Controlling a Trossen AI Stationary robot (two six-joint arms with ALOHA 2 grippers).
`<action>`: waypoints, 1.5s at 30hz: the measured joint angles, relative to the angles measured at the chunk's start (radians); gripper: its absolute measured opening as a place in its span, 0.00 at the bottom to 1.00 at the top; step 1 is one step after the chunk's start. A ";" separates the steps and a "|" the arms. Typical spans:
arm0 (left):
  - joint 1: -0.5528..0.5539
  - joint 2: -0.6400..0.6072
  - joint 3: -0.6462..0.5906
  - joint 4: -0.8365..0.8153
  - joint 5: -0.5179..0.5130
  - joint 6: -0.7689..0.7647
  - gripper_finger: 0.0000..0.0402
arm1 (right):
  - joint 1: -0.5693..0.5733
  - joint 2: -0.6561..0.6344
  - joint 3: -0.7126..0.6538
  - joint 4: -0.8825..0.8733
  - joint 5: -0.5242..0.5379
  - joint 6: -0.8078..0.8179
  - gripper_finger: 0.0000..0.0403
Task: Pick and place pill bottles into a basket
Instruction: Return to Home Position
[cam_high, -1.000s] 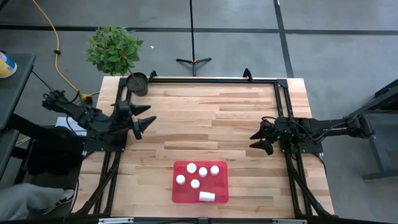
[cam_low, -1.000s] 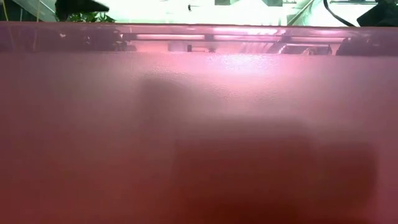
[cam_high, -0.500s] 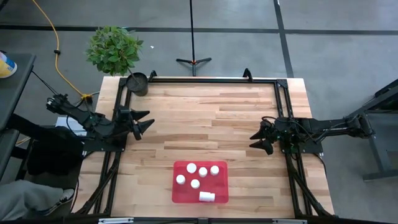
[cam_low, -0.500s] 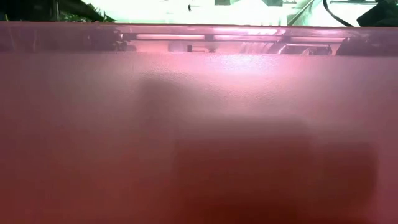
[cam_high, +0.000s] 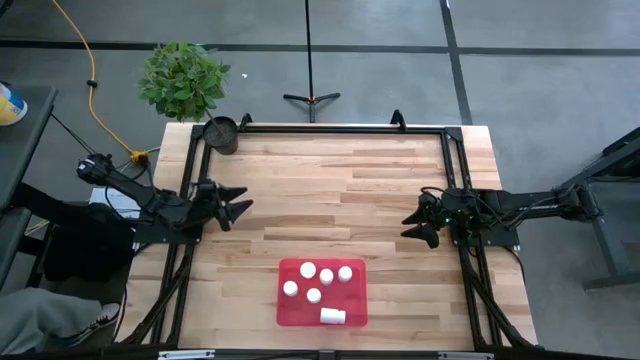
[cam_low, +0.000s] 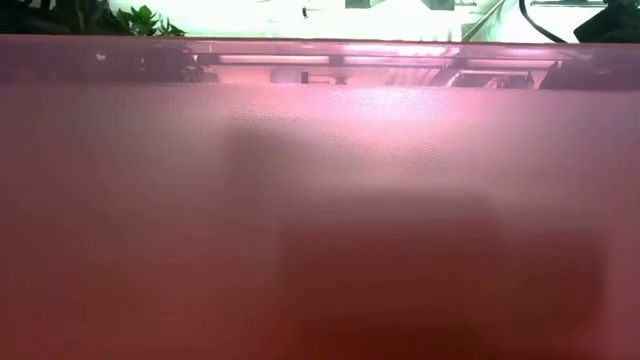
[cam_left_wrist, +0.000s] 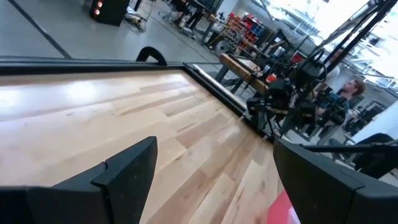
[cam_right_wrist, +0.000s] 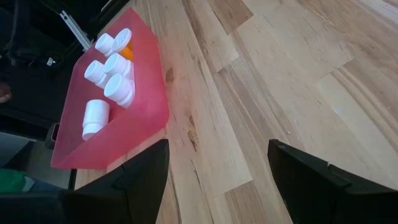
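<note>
The basket is a flat red tray (cam_high: 322, 305) lying on the wooden table near its front edge. Its wall fills the low view (cam_low: 320, 200). Several pill bottles (cam_high: 326, 276) with white caps stand in it, and one (cam_high: 333, 316) lies on its side. In the right wrist view (cam_right_wrist: 106, 81) one bottle shows an orange body (cam_right_wrist: 126, 53). My left gripper (cam_high: 243, 200) is open and empty at the table's left side. My right gripper (cam_high: 404, 227) is open and empty at the right side, pointing toward the tray (cam_right_wrist: 143, 93).
A small dark pot (cam_high: 221, 133) stands at the far left corner, with a green plant (cam_high: 183, 78) behind it. Black frame rails (cam_high: 340, 127) run along the table's far and side edges. Bare wood (cam_high: 330, 190) lies between the two grippers. A person (cam_left_wrist: 354, 90) shows in the room beyond.
My left gripper has moved a little toward the table's near edge and stays open. The tray, the bottles and my right gripper have kept still.
</note>
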 joint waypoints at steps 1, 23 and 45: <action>0.000 -0.002 -0.009 0.000 0.001 -0.006 0.88 | 0.000 0.000 0.000 0.000 0.000 0.000 0.65; 0.001 -0.004 -0.181 0.424 0.126 0.280 0.88 | 0.000 0.000 0.001 0.000 0.067 -0.001 0.65; 0.546 -0.003 -0.183 0.419 0.722 0.422 0.88 | 0.000 0.000 0.001 0.044 0.246 -0.029 0.65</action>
